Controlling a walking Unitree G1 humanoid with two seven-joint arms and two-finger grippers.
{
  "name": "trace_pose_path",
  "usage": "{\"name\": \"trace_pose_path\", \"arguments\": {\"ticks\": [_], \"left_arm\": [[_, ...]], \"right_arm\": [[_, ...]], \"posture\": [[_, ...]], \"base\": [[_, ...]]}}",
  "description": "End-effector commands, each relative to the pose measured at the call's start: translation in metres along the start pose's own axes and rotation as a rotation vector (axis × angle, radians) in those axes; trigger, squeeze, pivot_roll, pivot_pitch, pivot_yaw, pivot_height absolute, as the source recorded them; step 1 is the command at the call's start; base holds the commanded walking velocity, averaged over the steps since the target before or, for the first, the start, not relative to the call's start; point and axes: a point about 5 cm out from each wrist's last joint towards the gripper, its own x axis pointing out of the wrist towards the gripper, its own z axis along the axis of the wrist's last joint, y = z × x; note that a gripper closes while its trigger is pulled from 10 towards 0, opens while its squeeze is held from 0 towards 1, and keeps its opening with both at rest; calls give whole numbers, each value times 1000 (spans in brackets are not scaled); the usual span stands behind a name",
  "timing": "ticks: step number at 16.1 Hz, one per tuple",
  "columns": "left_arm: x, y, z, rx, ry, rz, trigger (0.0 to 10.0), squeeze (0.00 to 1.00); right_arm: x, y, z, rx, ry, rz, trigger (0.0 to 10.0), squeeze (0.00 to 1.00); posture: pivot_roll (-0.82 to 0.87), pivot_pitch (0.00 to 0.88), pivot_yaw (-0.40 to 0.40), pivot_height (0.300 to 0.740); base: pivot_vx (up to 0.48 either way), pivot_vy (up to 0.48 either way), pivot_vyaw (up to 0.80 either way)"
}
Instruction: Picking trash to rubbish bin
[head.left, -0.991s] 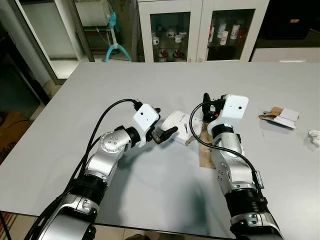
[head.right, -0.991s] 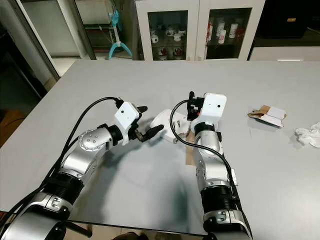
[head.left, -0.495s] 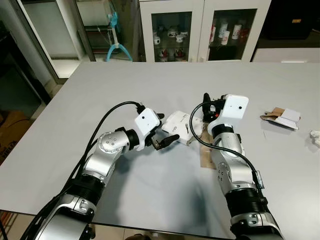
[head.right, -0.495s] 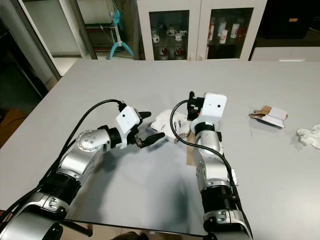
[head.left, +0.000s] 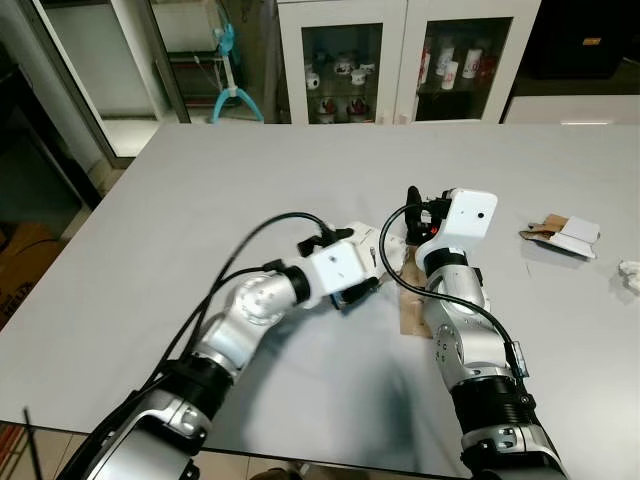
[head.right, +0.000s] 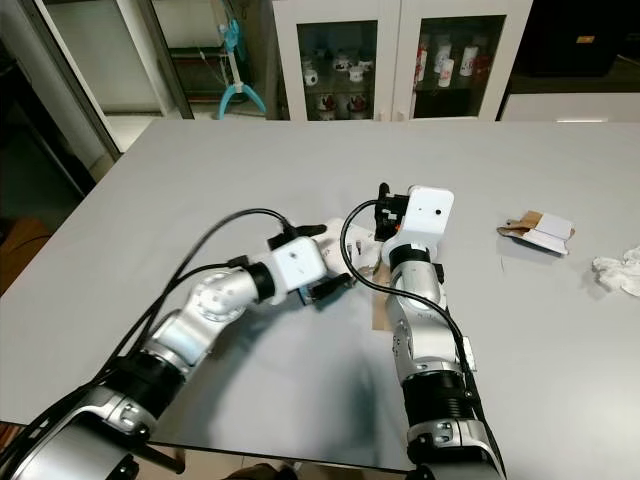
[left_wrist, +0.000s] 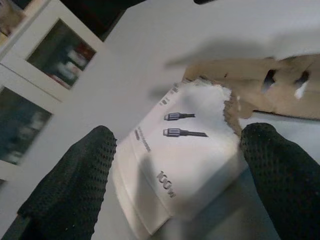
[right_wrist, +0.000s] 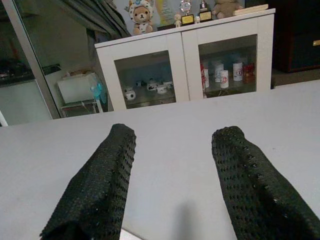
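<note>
Left pincer (left_wrist: 175, 165) wide open, straddling white box (left_wrist: 182, 157) mid-desk (head.left: 200, 190), apparently no contact yet. Right pincer (right_wrist: 172, 185) open, empty, raised beside box.

Home dining room: grey table (head.left: 200, 190), white glass-fronted cabinet (head.left: 400, 60) of mugs.

light: bright, even, overhead
shadows: soft under arms on table (head.left: 180, 200)
blur: left arm (head.left: 250, 310) motion-smeared
left wrist view: soft focus
</note>
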Motion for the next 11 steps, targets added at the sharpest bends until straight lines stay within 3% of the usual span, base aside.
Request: {"name": "trace_pose_path", "arguments": {"ticks": [1,7,11], "left_arm": [[4,0,2,67,11,15,10000,0],[28,-15,14,34,3,69,10000,0],[34,-21,11,55,50,47,10000,0]], "right_arm": [[2,3,5,3,-12,4,10000,0],[2,2,7,4,-18,-2,10000,0],[2,2,7,5,-17,-4,10000,0]], "posture": [[43,16,109,740],[29,15,117,740],[27,16,118,740]], "base": [[0,0,0],[0,0,0],[0,0,0]]}}
